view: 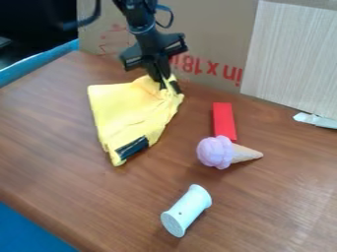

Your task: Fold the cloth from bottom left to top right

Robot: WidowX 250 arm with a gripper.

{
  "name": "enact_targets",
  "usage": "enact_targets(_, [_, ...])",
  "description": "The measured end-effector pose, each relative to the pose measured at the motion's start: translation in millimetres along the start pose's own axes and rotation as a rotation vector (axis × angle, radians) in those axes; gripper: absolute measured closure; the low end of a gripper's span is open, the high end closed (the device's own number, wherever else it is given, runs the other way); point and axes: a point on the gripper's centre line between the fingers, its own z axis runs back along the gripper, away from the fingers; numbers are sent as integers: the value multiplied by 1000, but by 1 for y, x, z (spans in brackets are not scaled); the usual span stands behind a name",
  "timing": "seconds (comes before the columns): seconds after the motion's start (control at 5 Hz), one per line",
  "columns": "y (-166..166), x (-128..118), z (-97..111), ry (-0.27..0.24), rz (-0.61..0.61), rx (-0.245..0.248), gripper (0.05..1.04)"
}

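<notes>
Brown wood-look table (85, 182) with a rumpled yellow cloth (125, 115) near the far edge. Also got a red block (223, 119), toy ice cream cone (216, 152), white spool (187, 210) and some whitish thingy (317, 120).

Light: even, diffuse | shadows: soft | table (283, 206): pale sheen, right | upper-left: dark

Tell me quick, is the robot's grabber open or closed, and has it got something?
Gripper: closed, pinching the yellow cloth near its top right corner.

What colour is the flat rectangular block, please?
The flat rectangular block is red, clearest in the camera view.
</notes>
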Motion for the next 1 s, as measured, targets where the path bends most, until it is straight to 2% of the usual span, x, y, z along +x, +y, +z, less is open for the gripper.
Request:
enact_targets(0.4, [-19,4,7,6,30,-27,275])
enact_targets(0.6, [-42,7,17,1,28,-77,81])
enact_targets(0.8, [-52,16,32,8,28,-85,81])
enact_targets(1.0, [-48,23,57,53,-18,12,83])
